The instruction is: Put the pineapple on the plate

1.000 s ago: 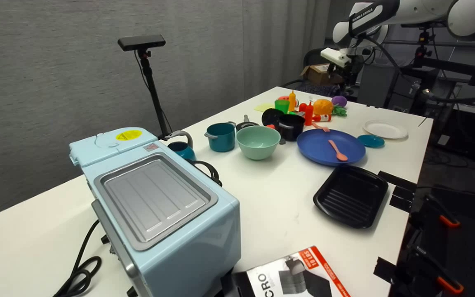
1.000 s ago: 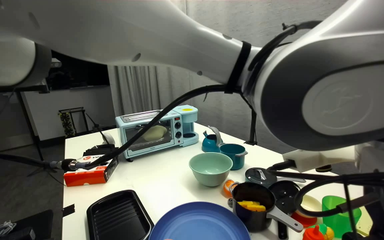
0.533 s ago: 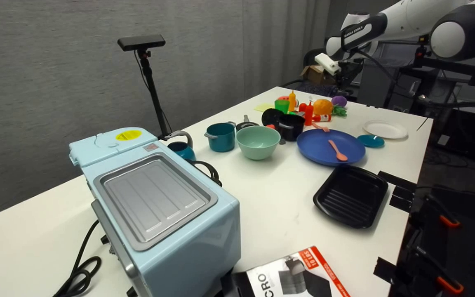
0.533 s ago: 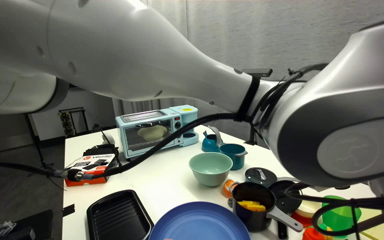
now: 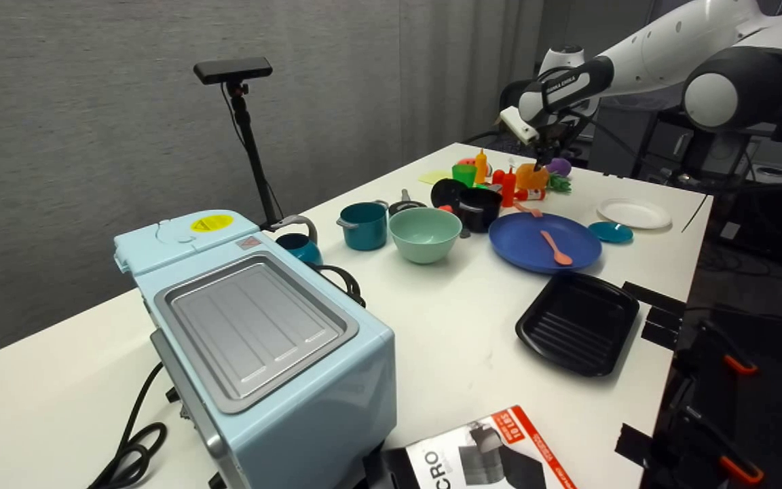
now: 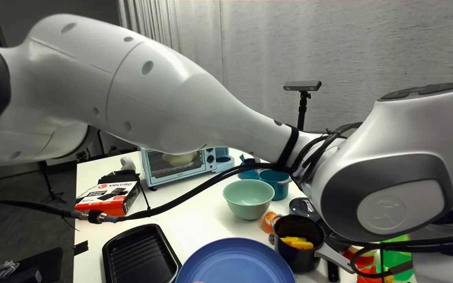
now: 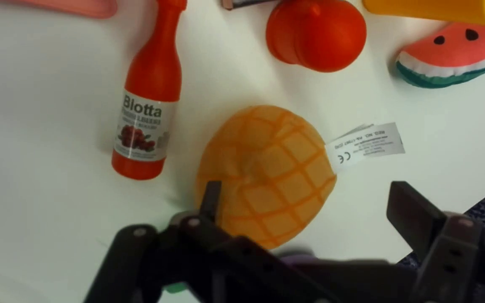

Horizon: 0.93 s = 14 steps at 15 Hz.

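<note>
Hovering with jaws spread wide and gripping nothing, over the plush pineapple (image 7: 267, 170) lying on the white tabletop (image 5: 459, 326) just beside a red Blotta bottle (image 7: 146, 122); cannot tell whether touching the pineapple. In an exterior view, can see the round blue plate (image 5: 525, 244) lying well apart, carrying a coral spoon (image 5: 558, 253).

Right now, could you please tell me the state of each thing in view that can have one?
Gripper: open, holding nothing
Pineapple: lying on its side, ungripped
Blue plate: flat, spoon on it
Black pot: uncovered, yellow pieces inside
Teal pot: uncovered
Mint bowl: upright, open-topped
Toaster oven: shut, pale thing inside
Labelled red bottle: lying down
Red squeeze bottle: upright
Yellow squeeze bottle: upright
Green cup: upright
Teal kettle: upright
</note>
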{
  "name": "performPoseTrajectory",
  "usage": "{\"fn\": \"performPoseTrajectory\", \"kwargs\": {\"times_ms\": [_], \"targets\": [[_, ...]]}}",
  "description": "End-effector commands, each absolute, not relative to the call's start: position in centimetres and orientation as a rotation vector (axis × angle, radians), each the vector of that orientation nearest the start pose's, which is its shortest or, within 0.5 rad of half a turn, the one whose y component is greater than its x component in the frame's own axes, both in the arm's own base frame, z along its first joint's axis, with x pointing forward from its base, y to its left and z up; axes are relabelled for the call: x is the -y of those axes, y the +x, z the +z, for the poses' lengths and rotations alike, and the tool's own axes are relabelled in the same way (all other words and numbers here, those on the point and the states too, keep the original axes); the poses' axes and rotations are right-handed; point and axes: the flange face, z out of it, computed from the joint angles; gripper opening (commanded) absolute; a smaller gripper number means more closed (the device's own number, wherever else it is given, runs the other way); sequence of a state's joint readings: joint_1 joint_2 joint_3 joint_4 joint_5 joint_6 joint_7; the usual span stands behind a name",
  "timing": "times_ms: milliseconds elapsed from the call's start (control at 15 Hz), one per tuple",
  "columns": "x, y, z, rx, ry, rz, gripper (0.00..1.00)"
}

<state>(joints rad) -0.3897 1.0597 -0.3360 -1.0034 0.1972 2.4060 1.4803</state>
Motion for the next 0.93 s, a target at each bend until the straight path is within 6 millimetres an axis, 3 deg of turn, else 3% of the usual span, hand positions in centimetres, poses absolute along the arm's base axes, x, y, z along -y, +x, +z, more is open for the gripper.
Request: {"fn": "performPoseTrajectory", "kwargs": {"times_ms": [0, 67, 533, 867], "targets": [[43.9, 69.5, 24.5, -2.702, -1.413, -0.606, 1.0], [46.2, 68.2, 25.3, -2.721, -1.391, -0.602, 1.0], [49.9, 65.9, 26.1, -2.857, -1.27, -0.556, 1.0], [51.1, 64.7, 25.8, -2.839, -1.302, -0.441, 1.0]]}}
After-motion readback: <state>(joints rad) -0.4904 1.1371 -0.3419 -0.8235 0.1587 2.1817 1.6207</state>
